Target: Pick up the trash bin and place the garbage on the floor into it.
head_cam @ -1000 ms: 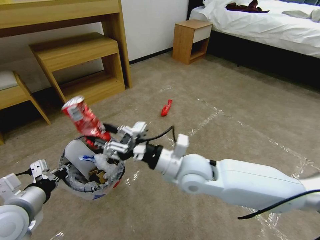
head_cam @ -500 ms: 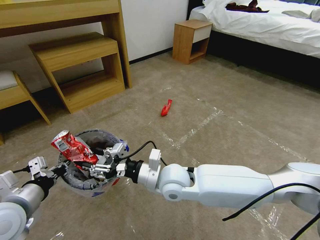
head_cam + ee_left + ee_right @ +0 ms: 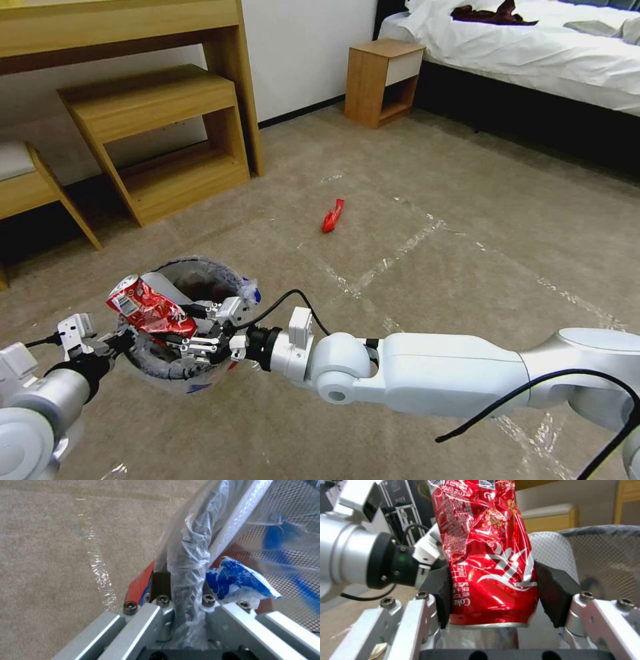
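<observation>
I see the crushed red cola can (image 3: 486, 555), dented and crinkled, pinched between my right gripper's (image 3: 190, 333) black pads (image 3: 558, 592) just over the mesh trash bin (image 3: 200, 270). My right arm reaches low across. My left gripper (image 3: 181, 597) is clamped on the bin's bagged rim. A red wrapper (image 3: 333, 215) lies farther off on the carpet (image 3: 467, 220).

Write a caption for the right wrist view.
Right gripper clamping a crushed red Coke can beside the mesh trash bin.

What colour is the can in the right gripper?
Red with white lettering; the can is crumpled, clamped in the right gripper. Clearest in the right wrist view.
</observation>
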